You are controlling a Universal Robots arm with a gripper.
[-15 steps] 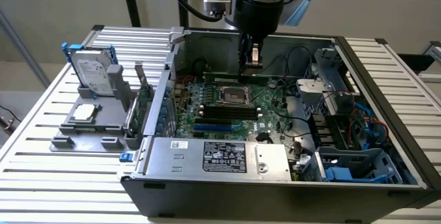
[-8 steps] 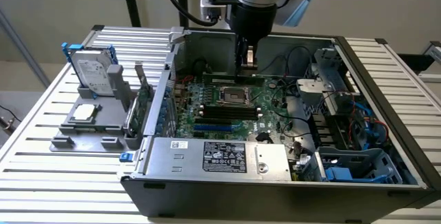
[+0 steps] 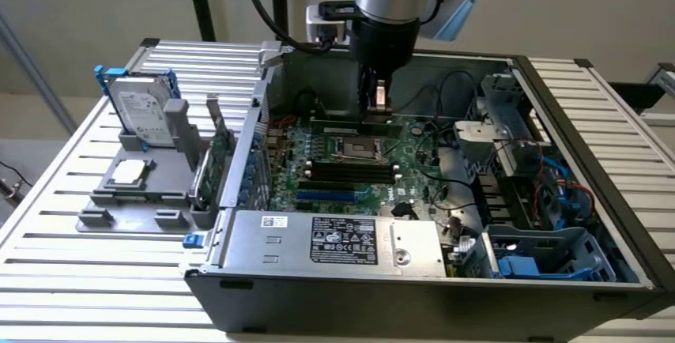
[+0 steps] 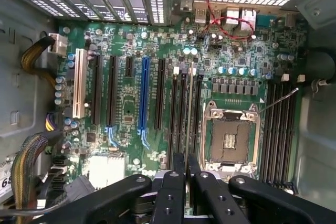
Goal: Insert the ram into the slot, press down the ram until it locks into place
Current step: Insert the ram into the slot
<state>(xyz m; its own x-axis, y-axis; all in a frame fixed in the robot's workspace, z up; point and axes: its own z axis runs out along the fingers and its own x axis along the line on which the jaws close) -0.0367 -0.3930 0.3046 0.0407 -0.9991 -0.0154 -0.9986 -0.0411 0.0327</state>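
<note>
Open computer case, motherboard inside, gripper clenched on ram.
Ram pinched between fingers, hanging straight below gripper, lined along black slot just beside processor socket; seated or merely touching, cannot tell.

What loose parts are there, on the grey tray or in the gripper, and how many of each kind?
Silver hard drive in a blue bracket: 1
Square silver processor chip: 1
Upright green circuit card: 1
Long thin green ram stick, in the black gripper: 1
Total: 4
</note>
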